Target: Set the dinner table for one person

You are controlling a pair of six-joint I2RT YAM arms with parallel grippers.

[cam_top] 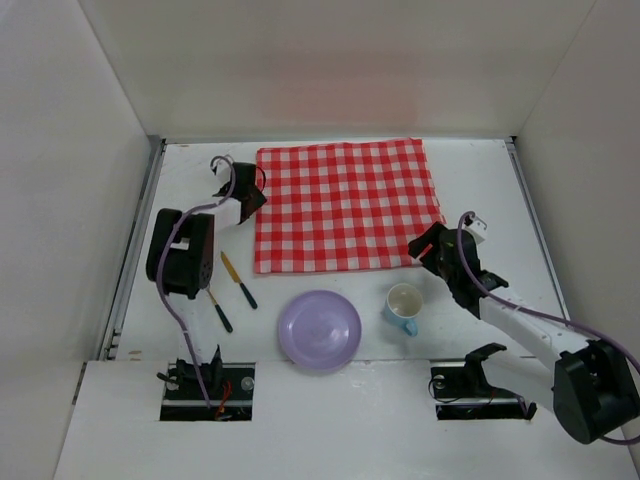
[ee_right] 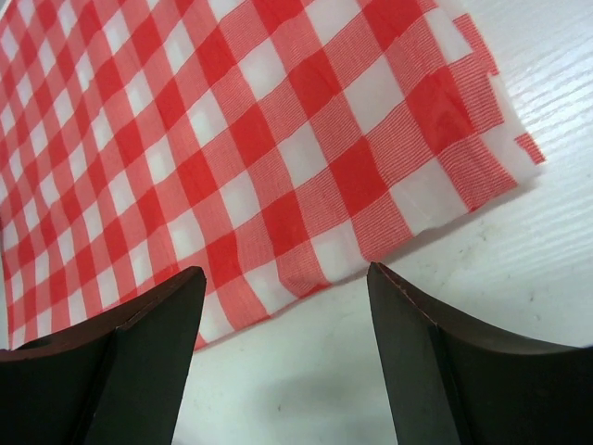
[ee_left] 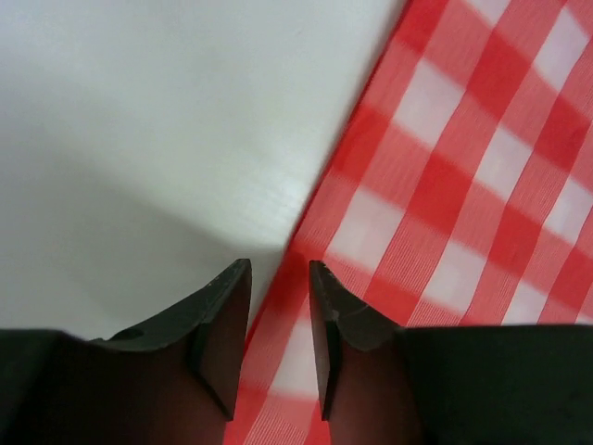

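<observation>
1. The desk (cam_top: pixel 480 180), the white dinner table to be set, spans the whole work area. It lies directly under both pincers, and its near strip holds the tableware.

2. The red-checked cloth (cam_top: pixel 345 205) lies flat on the far middle of the desk, probably as the mat for the single place. Its near right corner looks slightly ruffled in the right wrist view.

3. The lilac plate (cam_top: pixel 319 329) sits on bare desk just nearer than the cloth's front edge, not yet on it.

4. The left pincer (cam_top: pixel 243 190) is low at the cloth's left edge. In its wrist view the left pincer (ee_left: pixel 278 269) has its jaws a narrow gap apart, astride that edge. Nothing is pinched, bare desk is to one side and cloth to the other. I judge it is placed to tug or straighten that side.

5. The right pincer (cam_top: pixel 420 247) hovers at the cloth's near right corner. Seen from its own camera, the right pincer (ee_right: pixel 283 273) gapes wide and empty, with white desk below and the cloth's edge just ahead between the jaws, ready to nip it.

6. The blue-and-white cup (cam_top: pixel 404 305) stands upright to the right of the plate, near the right pincer.

7. Two slim utensils (cam_top: pixel 238 279) with yellow and dark parts lie to the left of the plate. I cannot tell whether they are knife or fork.
</observation>
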